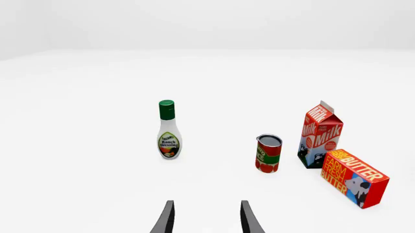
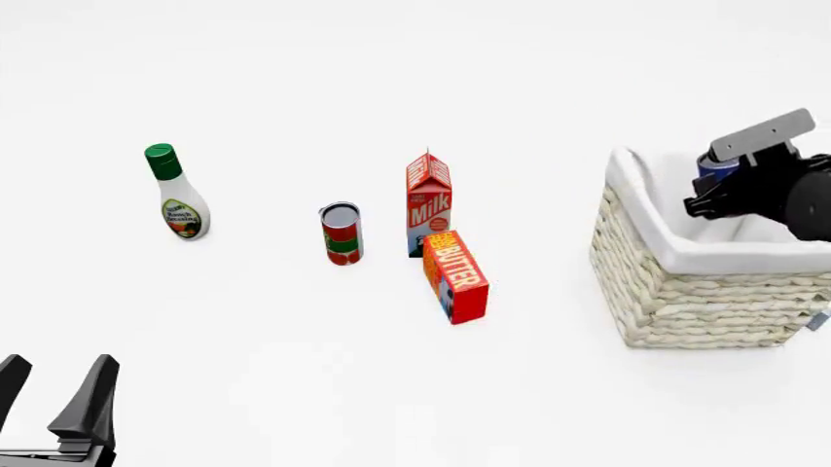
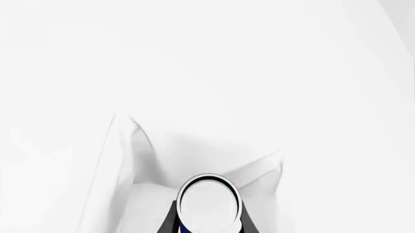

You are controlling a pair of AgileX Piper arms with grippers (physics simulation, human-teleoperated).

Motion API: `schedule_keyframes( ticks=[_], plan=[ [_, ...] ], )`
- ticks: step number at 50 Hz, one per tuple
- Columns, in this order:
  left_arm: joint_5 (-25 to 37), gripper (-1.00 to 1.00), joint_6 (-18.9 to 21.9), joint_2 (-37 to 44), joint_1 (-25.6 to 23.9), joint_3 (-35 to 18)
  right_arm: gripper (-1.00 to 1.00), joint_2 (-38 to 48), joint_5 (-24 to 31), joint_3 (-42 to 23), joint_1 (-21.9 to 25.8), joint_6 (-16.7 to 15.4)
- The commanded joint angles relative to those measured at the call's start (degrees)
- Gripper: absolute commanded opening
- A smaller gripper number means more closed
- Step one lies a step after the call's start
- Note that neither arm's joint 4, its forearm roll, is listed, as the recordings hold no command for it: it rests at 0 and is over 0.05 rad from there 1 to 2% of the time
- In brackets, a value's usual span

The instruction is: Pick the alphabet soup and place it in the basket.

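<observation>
The alphabet soup [image 2: 717, 165] sits at the right edge of the front view, only a sliver of its blue label peeking out from behind the dark body of the right arm, over the open mouth of the basket [image 2: 688, 292]. Down the right wrist view, its silvery white lid [image 3: 209, 203] fills the bottom centre of the frame, and the right gripper [image 3: 209, 221] is clamped on it, a dark finger pressed against each side of the can. Beneath it spreads the basket's white cloth lining [image 3: 155, 160], with a corner fold rising toward the frame's middle. Whether the can touches the basket floor, I cannot tell.

Out from there, in the front view, the cream wicker basket takes up the right side. Well apart from it, toward the centre, the butter box [image 2: 456, 276] lies just in front of the upright milk carton [image 2: 429, 202]. Just left of those stands the red-and-green can [image 2: 342, 233], and farther left, alone, the ranch dressing bottle [image 2: 173, 194] with its green cap.

At the lower left corner of the front view, the left gripper [image 2: 53, 389] hangs with its fingers spread wide, gripping nothing. Its own wrist view shows the two dark fingertips [image 1: 167, 219] at the bottom edge, parted, with bottle, can, carton and box standing beyond.
</observation>
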Motion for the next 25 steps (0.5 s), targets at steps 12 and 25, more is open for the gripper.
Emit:
schedule_keyframes(
  ticks=[12, 25],
  plan=[
    [0.0, 1.0, 0.0, 0.0, 0.0, 0.0, -1.0, 2.38, 2.18, -4.39, -0.55, -0.32],
    [0.0, 1.0, 0.0, 0.0, 0.0, 0.0, -1.0, 3.01, 2.44, -4.02, -0.3, -0.35]
  ],
)
